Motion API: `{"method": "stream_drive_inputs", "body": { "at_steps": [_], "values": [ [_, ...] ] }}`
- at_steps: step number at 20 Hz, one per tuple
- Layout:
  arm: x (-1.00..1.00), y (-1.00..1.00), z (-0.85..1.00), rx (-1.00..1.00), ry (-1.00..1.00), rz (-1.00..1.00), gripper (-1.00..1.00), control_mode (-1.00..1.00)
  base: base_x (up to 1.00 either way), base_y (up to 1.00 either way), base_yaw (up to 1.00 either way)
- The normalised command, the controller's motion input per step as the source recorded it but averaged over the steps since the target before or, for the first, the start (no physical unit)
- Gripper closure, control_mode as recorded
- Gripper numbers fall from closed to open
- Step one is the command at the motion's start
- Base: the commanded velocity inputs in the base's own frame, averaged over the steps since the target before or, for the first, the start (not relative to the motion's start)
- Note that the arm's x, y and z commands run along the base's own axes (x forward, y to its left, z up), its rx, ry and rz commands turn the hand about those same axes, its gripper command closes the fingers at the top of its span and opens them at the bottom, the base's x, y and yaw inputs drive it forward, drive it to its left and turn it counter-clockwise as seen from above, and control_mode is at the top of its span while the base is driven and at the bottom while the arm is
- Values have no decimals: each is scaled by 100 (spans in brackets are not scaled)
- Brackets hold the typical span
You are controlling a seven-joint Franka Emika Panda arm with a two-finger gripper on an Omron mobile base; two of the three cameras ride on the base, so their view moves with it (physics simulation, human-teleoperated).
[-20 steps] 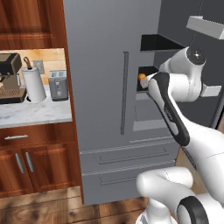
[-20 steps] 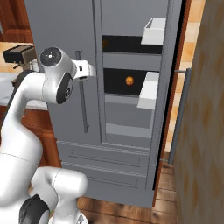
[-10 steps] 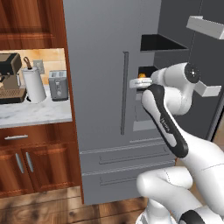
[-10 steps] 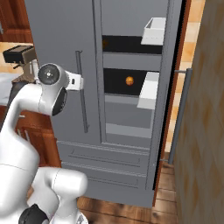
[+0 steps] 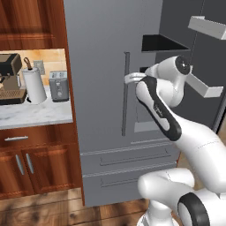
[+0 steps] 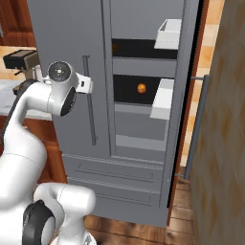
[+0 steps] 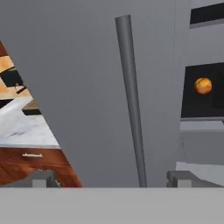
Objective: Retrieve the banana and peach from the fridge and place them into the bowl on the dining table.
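Orange peach (image 6: 141, 88) on fridge (image 6: 72, 43) shelf

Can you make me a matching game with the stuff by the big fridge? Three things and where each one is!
Things:
1. peach
2. paper towel roll
3. gripper

Places or states:
A. standing on the wall counter beside the toaster
B. open, facing the closed fridge door's long handle
C. on a dark shelf inside the fridge

Pairs: 1-C, 2-A, 3-B
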Motion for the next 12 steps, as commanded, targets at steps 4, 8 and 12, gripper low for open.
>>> {"method": "stream_drive_inputs", "body": {
  "at_steps": [4, 8, 12],
  "values": [
    [31, 0, -12, 0, -14, -2, -100, -100, 0, 0, 0],
    [44, 0, -11, 0, -8, -3, -100, -100, 0, 0, 0],
    [55, 0, -3, 0, -1, -2, -100, -100, 0, 0, 0]
  ]
}}
